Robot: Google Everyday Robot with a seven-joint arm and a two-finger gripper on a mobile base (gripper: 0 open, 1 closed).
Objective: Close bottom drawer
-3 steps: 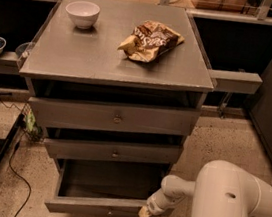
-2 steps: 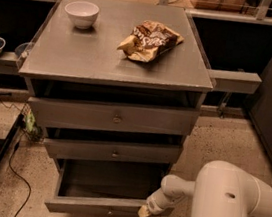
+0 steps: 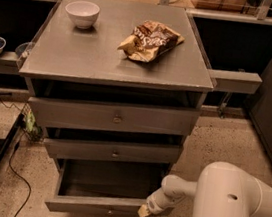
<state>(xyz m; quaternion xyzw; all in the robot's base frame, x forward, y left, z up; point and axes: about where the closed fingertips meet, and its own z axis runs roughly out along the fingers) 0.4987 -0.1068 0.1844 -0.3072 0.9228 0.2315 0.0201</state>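
Although a second had passed, the bottom drawer [image 3: 97,205] had not visibly moved. It stayed pulled well out of the grey cabinet [image 3: 83,52], lowest of three and nearest the floor, with its dark inside open to view. The gripper [image 3: 144,211] had kept its place too, at the right end of the drawer's front panel, touching it or just beside it. Whether it was spread or pressed together could not be told. I judged that the push had not yet taken effect and nearly all the closing travel remained. The front panel's long axis ran left to right across the cabinet. It faced the camera, so the drawer would slide straight back. Above it, the middle drawer [image 3: 115,150] and top drawer [image 3: 114,117] stood slightly out. On the cabinet's top lay a white bowl [image 3: 82,13] and a snack bag [image 3: 150,41].
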